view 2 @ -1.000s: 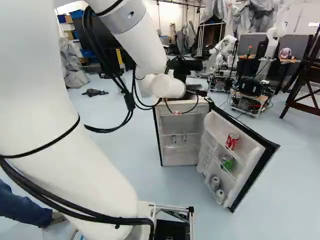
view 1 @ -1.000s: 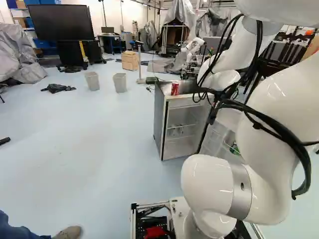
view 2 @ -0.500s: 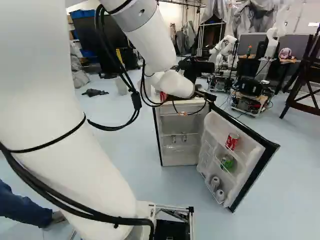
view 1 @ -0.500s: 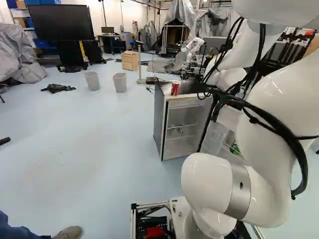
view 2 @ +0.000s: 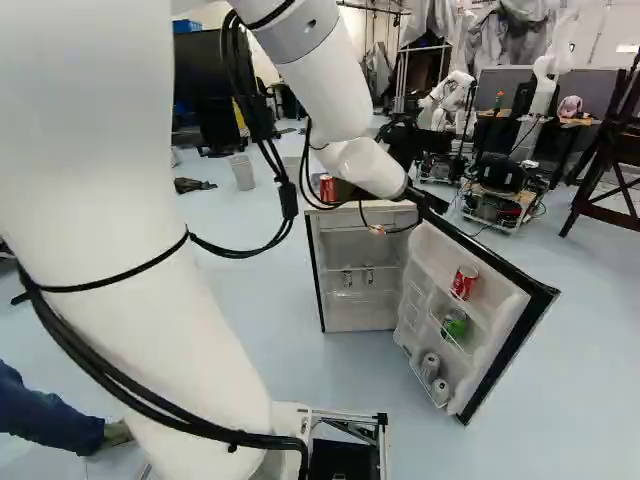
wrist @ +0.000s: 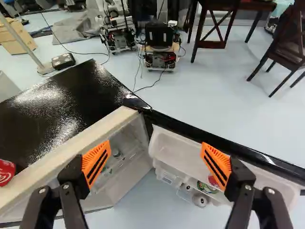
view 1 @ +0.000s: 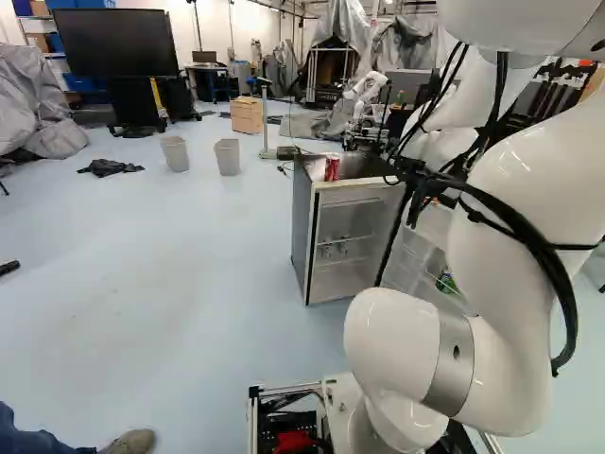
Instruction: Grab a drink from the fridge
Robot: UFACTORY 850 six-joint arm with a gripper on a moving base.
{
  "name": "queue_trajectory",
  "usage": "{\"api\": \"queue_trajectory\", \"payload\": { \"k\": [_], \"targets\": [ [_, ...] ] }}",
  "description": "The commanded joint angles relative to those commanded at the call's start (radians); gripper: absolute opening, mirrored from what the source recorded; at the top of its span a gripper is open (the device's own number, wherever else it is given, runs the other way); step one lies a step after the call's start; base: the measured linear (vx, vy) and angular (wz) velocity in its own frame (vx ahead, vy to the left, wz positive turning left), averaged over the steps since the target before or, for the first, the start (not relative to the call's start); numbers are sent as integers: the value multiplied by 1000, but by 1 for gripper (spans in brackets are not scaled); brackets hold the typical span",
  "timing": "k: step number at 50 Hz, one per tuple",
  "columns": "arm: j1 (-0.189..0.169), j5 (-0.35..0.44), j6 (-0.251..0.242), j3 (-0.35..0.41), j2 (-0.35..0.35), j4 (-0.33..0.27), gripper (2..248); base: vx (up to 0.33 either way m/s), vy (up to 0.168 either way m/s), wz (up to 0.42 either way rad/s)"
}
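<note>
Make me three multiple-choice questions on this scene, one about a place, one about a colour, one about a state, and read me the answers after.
1. Where is the red can that stands outside the fridge?
A) On the floor
B) On top of the fridge
C) On a chair

2. What colour is the uppermost can in the fridge door?
A) Red
B) Yellow
C) Blue

3. How does the gripper stand?
A) Shut on a can
B) Shut and empty
C) Open and empty

1: B, the base views show it upright on the cabinet.
2: A, the right base view shows its red side above a green can.
3: C, the wrist view shows the fingers wide apart, holding nothing.
</note>
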Motion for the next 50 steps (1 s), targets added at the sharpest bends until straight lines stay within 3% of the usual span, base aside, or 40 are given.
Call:
{"api": "queue_trajectory", "payload": {
  "k": [50],
  "targets": [
    [-128, -157, 0, -152, -137, 93, 247, 0, 0, 0]
  ]
}}
